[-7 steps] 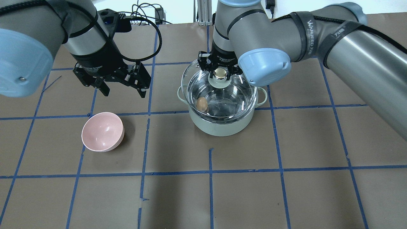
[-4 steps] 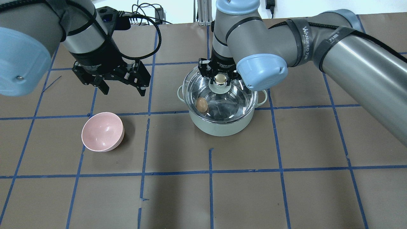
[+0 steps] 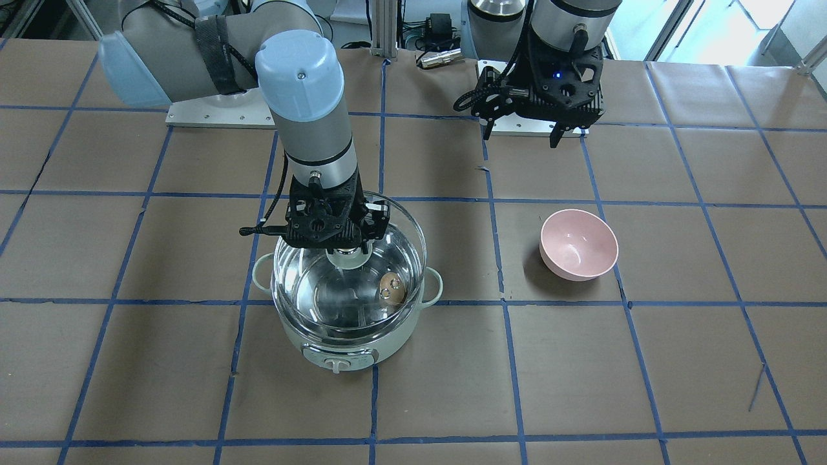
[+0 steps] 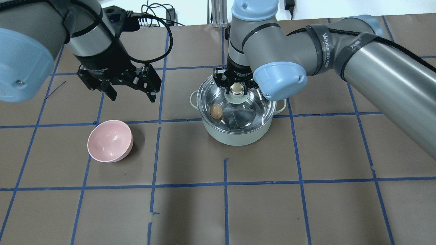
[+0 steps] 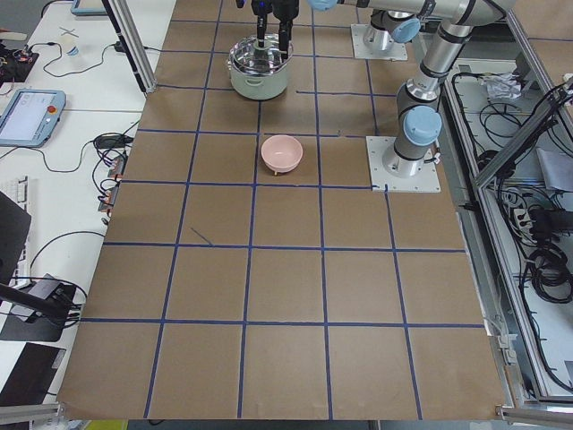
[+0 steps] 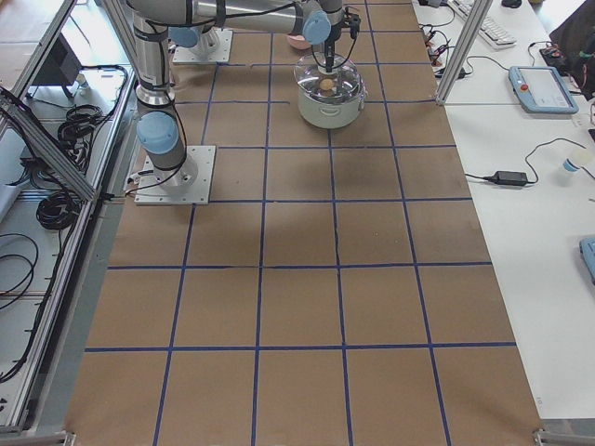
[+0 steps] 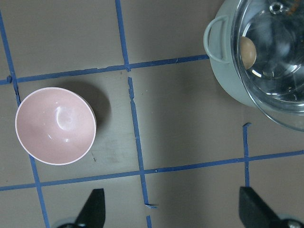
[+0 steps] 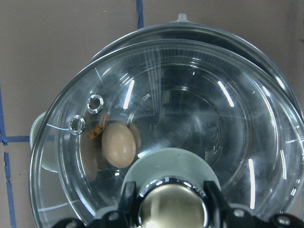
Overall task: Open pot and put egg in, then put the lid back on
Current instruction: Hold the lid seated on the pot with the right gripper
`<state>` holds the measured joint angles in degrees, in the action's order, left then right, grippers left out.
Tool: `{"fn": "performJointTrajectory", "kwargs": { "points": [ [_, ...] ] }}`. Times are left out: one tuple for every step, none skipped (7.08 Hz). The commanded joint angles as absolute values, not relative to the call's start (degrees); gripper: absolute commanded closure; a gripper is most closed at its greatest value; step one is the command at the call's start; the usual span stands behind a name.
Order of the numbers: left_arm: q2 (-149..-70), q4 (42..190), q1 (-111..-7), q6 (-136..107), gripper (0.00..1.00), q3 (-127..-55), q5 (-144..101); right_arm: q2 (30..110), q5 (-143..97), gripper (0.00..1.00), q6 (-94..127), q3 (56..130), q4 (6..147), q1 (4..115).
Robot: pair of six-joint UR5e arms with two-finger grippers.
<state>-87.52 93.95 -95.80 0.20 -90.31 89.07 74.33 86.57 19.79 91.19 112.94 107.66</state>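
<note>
The right gripper [image 4: 237, 89] is pinching the shiny knob of the clear glass lid [image 4: 253, 110], its two fingers closed snugly on the knob from above. It is holding the lid over the mouth of the mint-green pot [image 4: 238, 136], which is standing at the far middle of the brown table [image 4: 306, 153]. The lid is sitting slightly off-centre against the pot's rim; whether it is fully seated cannot be told. The light-brown egg [image 4: 216, 111] is lying inside the pot, toward its left side, showing through the glass. The left gripper [image 4: 133, 98] is hovering above the table to the pot's left, jaws spread wide and holding nothing. A pink bowl [image 4: 109, 141] is resting nearer and further left, well apart from the pot.
</note>
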Motion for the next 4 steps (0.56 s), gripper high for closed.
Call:
{"fn": "performJointTrajectory", "kwargs": {
  "points": [
    [-87.5, 94.0, -95.9, 0.2, 0.00, -90.3, 89.0, 74.3, 86.7, 0.52, 19.2, 91.3, 114.6, 107.6],
    [-87.5, 94.0, -95.8, 0.2, 0.00, -90.2, 89.1, 74.3, 87.4, 0.52, 19.1, 91.3, 114.6, 107.6],
    [-87.5, 94.0, -95.8, 0.2, 0.00, -90.1, 89.1, 74.3, 87.4, 0.52, 18.7, 91.3, 114.6, 107.6],
    [-87.5, 94.0, -95.8, 0.2, 0.00, -90.1, 89.0, 74.3, 87.5, 0.52, 18.6, 91.4, 114.6, 107.6]
  ]
}}
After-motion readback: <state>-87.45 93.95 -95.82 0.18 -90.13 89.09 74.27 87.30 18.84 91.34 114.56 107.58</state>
